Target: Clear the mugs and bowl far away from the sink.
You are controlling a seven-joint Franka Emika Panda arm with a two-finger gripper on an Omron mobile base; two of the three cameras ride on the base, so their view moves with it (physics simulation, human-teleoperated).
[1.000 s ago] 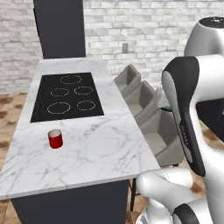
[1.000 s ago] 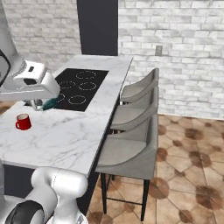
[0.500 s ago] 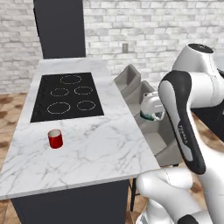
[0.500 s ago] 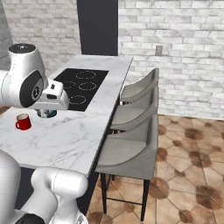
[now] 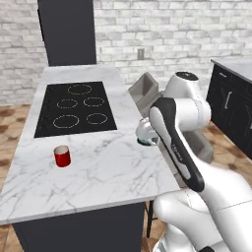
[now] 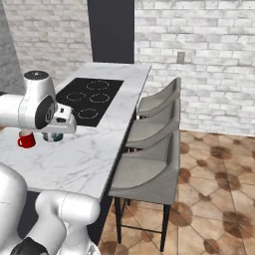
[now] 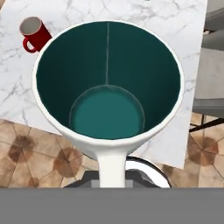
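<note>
My gripper (image 5: pixel 146 132) is shut on the white mug with the dark teal band (image 5: pixel 145 137), holding it low at the marble counter's (image 5: pixel 106 172) right edge. I cannot tell whether its base touches the marble. From the right it hangs under the hand as mug (image 6: pixel 53 136) below the gripper (image 6: pixel 56 130). In the hand view the mug's teal inside (image 7: pixel 107 109) faces the camera and its white handle runs down toward the gripper (image 7: pixel 112 177). The red mug (image 5: pixel 62 156) stands upright to the left, apart from it, also seen as red mug (image 6: pixel 26 140) and red mug (image 7: pixel 34 31). Bowl and sink are out of view.
A black stovetop (image 5: pixel 74 106) with ring burners lies on the counter's far half. Grey bar stools (image 6: pixel 149 132) line the counter's right side. A dark column (image 5: pixel 69 29) stands behind the counter and a dark cabinet (image 5: pixel 231 110) at the far right.
The arm has swung left and down, carrying the teal-banded mug from over the stools to the counter's right edge. The red mug has not moved.
</note>
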